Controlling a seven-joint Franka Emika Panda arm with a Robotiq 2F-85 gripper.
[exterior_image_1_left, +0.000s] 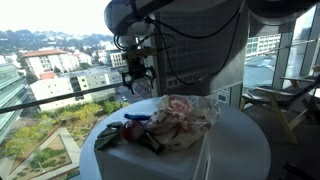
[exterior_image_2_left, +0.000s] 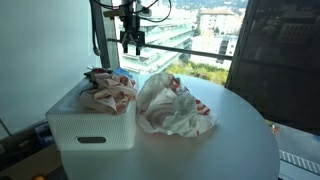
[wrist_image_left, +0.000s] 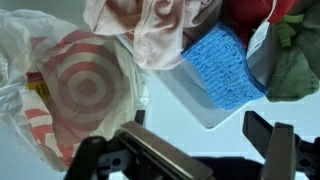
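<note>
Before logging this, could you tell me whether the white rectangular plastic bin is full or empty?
Neither: crumpled pink and red cloths lie on the upturned base of the white rectangular plastic bin.

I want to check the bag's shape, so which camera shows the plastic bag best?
An exterior view shows the bag whole, beside the bin. In an exterior view the bag sits behind the clothes; the wrist view crops it at the left edge.

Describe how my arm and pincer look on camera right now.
The arm has rounded, pale grey-white links, with black cables looping loosely beside them. The pincer is black and blocky, ending in two flat, dark grey fingers. No markings are readable.
</note>
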